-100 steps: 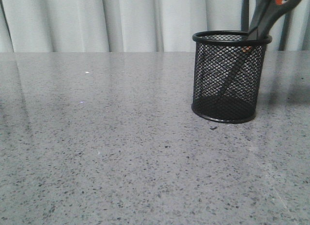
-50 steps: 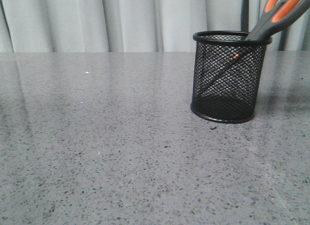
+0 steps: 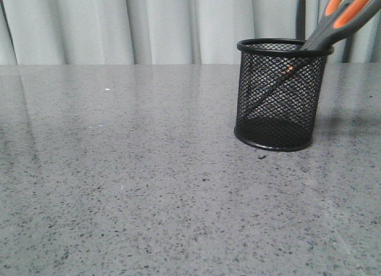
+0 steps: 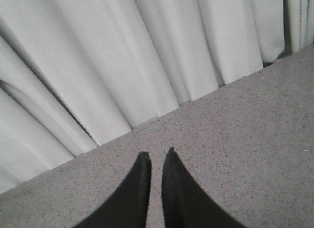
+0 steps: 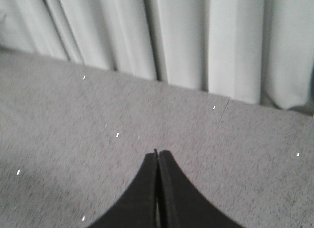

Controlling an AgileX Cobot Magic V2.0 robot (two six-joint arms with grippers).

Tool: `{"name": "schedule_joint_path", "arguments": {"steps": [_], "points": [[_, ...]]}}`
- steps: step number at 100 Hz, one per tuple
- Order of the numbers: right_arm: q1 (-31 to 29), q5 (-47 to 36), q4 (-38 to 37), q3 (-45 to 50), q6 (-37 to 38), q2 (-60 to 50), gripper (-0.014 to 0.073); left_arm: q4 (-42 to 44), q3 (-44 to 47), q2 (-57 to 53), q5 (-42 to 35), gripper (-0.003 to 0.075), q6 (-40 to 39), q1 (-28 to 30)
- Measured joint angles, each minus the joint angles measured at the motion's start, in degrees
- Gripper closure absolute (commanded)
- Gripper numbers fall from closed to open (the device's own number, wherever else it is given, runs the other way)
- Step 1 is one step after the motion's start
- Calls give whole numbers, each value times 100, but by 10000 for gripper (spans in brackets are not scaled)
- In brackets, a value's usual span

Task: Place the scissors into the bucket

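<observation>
The black wire-mesh bucket (image 3: 280,109) stands upright on the grey table at the right of the front view. The scissors (image 3: 340,19) rest inside it. Their dark blades slant down through the mesh to the left, and the grey and orange handles lean out over the right rim, cut off by the frame's corner. Nothing holds them. My left gripper (image 4: 156,154) hovers over bare table near the curtain, its fingers almost together with only a narrow slit and nothing between them. The fingers of my right gripper (image 5: 158,152) are pressed together, empty. Neither gripper appears in the front view.
A speckled grey tabletop (image 3: 131,169) stretches left and forward of the bucket. A pale pleated curtain (image 3: 149,26) hangs along the table's far edge, close behind the bucket and in both wrist views.
Earlier the scissors stood steeper in the bucket. They have tipped over to the right and now lean on the rim. The bucket shifted slightly.
</observation>
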Motion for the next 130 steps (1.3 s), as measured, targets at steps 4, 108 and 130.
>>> {"name": "schedule_joint_path", "arguments": {"steps": [4, 108, 130], "points": [[0, -292, 4, 259, 0, -181, 661, -37, 181, -69, -142, 741, 10, 0], [0, -3425, 89, 5667, -269, -4243, 662, -1040, 8443, -5665, -5600, 741, -158, 0], [0, -3425, 89, 5667, -269, -4243, 662, -1045, 8443, -5665, -5600, 741, -158, 0]]}}
